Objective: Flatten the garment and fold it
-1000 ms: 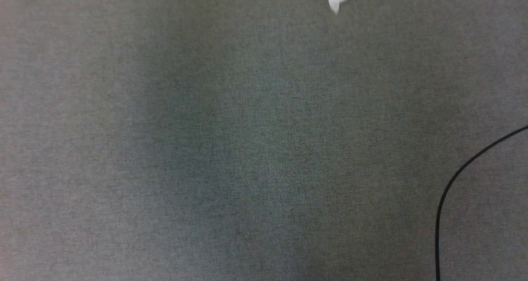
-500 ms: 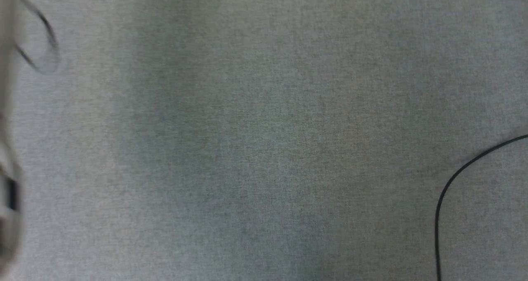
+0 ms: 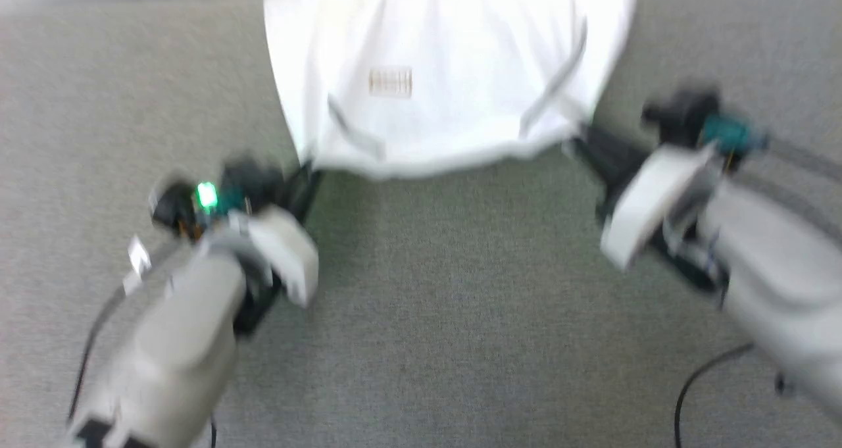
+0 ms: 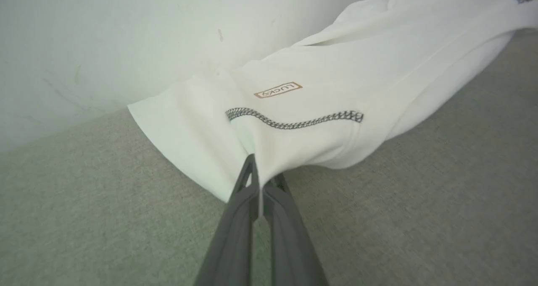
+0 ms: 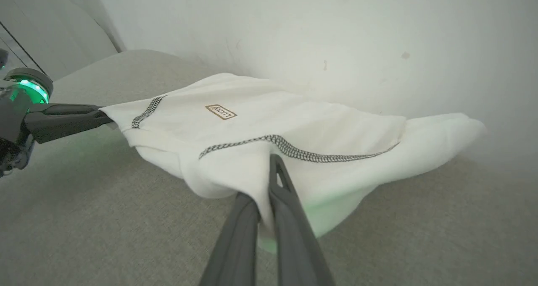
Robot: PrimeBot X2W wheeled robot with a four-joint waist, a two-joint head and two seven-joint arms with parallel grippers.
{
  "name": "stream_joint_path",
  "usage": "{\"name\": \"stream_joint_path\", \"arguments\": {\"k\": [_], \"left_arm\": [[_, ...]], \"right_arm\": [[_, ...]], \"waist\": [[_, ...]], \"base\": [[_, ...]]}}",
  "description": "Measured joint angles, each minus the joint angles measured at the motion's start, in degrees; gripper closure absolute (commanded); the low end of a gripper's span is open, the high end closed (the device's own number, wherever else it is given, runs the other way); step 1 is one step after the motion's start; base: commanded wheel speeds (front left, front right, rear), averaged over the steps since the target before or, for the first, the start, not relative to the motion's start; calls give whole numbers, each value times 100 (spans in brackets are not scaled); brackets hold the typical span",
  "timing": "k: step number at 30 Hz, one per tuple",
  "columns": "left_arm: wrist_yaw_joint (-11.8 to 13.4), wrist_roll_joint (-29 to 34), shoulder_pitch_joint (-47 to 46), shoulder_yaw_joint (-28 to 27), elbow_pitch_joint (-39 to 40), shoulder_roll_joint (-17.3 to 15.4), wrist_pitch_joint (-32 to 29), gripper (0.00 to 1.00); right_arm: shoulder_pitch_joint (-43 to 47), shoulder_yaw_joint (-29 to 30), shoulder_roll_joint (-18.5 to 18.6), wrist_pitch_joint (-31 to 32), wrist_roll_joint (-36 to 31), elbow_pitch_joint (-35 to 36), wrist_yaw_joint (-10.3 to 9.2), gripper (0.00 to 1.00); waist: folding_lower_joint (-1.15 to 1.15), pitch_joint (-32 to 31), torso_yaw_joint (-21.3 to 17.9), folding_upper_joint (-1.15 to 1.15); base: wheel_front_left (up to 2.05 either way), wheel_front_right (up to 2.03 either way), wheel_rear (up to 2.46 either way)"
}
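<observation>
The garment (image 3: 454,79) is a white T-shirt with a small brown-outlined chest patch (image 4: 277,90) and dark zigzag seams. It is stretched between both grippers near the top of the blurred head view, its near edge sagging above the grey surface. My left gripper (image 3: 308,172) is shut on the shirt's left shoulder area; the left wrist view shows its fingers (image 4: 257,177) pinching the fabric below a seam. My right gripper (image 3: 580,144) is shut on the other shoulder, with fabric draped over its fingers (image 5: 265,181). In the right wrist view, the left gripper (image 5: 101,117) grips the far corner.
A grey cloth-covered surface (image 3: 434,316) lies under everything. A white wall (image 5: 294,30) stands right behind the garment. A black cable (image 3: 691,375) curls at the lower right of the head view, and another (image 3: 89,343) runs along my left forearm.
The head camera has moved: earlier it showed only grey surface and a black cable, with a white tip of cloth at the top one second ago. Now both arms and the held garment are in it.
</observation>
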State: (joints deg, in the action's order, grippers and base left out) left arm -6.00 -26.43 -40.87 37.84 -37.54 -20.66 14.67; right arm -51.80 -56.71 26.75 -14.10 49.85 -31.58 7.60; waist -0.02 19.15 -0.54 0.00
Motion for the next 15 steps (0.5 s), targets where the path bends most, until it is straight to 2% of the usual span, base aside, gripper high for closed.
{"name": "stream_joint_path", "arguments": {"k": [8, 15], "left_arm": [[54, -122, 1393, 246, 590, -404, -78, 100], [261, -263, 2169, 355, 1481, -687, -482, 100]], "right_arm": [[1089, -797, 471, 256, 78, 745, 0, 100], [1859, -736, 768, 993, 559, 782, 0, 100]], "waist": [[0, -799, 84, 0], [1, -1334, 207, 0]], "base": [[0, 0, 0], [0, 0, 0]]}}
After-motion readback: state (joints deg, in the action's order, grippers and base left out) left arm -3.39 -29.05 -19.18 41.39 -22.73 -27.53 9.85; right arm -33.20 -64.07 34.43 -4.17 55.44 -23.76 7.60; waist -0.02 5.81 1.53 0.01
